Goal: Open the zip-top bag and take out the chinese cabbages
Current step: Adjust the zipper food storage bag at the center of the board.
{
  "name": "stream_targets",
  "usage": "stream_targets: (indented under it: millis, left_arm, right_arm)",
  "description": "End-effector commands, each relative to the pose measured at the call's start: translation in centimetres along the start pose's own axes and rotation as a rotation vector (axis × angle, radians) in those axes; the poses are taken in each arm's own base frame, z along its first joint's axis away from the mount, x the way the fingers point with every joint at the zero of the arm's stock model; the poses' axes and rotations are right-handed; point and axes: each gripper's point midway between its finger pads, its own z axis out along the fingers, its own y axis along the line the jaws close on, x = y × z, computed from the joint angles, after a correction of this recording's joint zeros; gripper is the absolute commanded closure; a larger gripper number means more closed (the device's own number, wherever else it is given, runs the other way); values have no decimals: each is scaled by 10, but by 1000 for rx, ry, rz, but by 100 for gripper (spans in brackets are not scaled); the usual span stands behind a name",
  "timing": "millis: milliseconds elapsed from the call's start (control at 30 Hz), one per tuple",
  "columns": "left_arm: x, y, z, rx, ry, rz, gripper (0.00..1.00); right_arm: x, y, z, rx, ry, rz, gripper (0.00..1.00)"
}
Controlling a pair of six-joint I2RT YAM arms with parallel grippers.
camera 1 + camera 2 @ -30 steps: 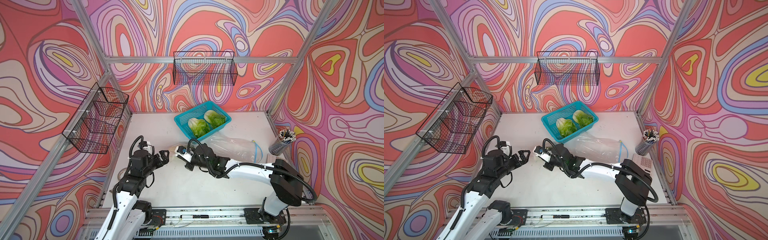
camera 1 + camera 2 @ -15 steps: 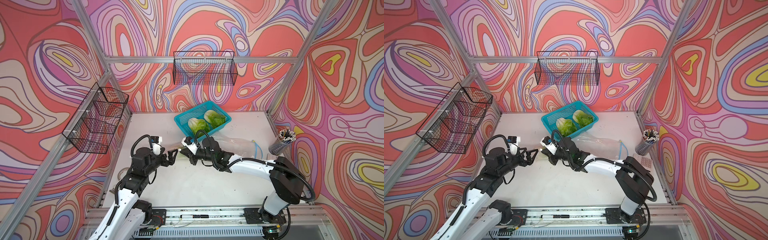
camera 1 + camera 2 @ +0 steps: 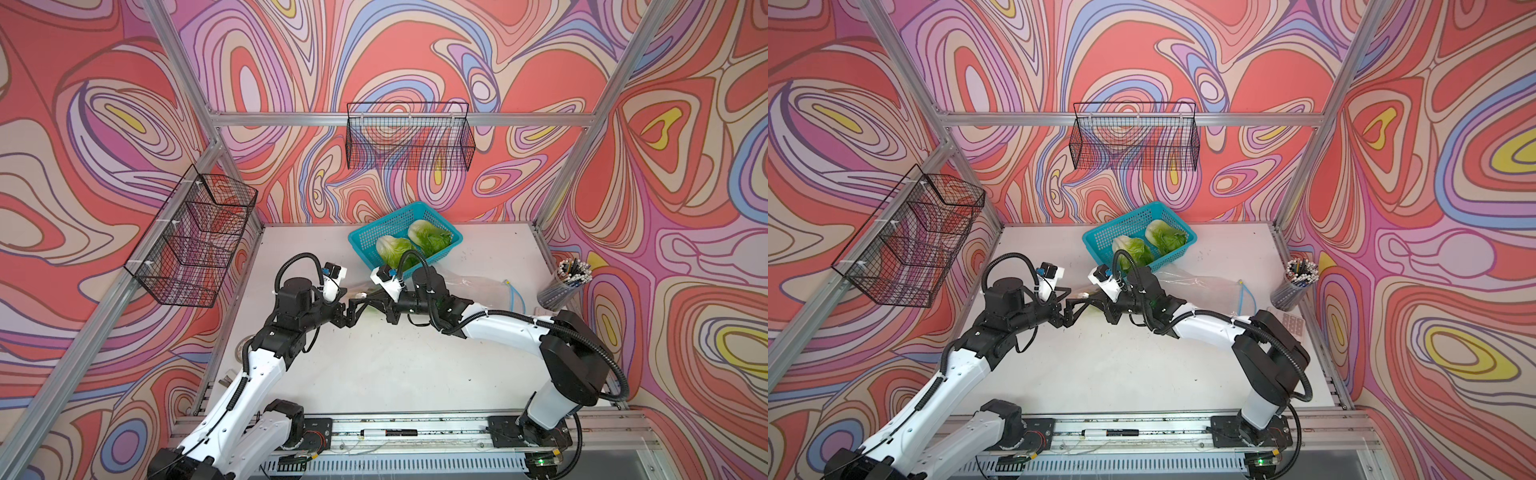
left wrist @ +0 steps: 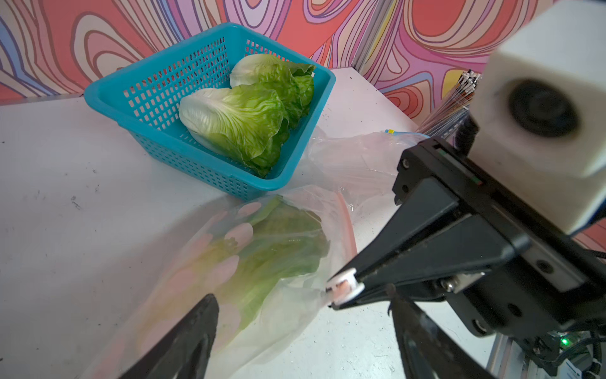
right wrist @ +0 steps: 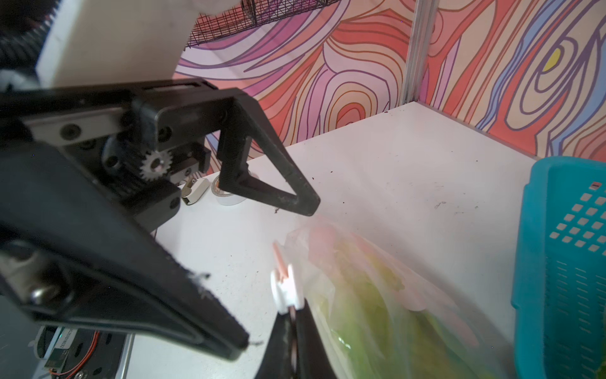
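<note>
The right end effector (image 4: 342, 293) is pinched tight on the white slider (image 5: 284, 288) at a corner of the zip-top bag (image 4: 203, 269). The left end effector (image 3: 352, 309) faces it with its fingers spread wide, and the bag's edge lies just ahead between them, so this arm looks nearer for gripping the film. One chinese cabbage (image 4: 282, 249) lies inside, its leafy end nearest the slider. Beyond, two other cabbages (image 4: 236, 121) sit in the teal basket (image 4: 108, 98). How far the orange zip has parted cannot be told, and the film blurs the cabbage's base.
</note>
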Motion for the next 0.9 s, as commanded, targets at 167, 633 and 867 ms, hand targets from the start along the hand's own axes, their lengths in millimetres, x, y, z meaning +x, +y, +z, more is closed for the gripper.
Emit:
stream_targets:
  millis: [167,633,867]
  left_arm:
    - [1,8,10,-16,59,156,36]
    - [8,0,-2,-1,83,191,39]
    - [15,10,6,-25,173,199,44]
  right_arm:
    - [-21,1,-1,-37,-48,-11,100]
    - [-20,-7,2,-22,-31,-1,100]
    - [-21,-8,4,-25,-31,-1,100]
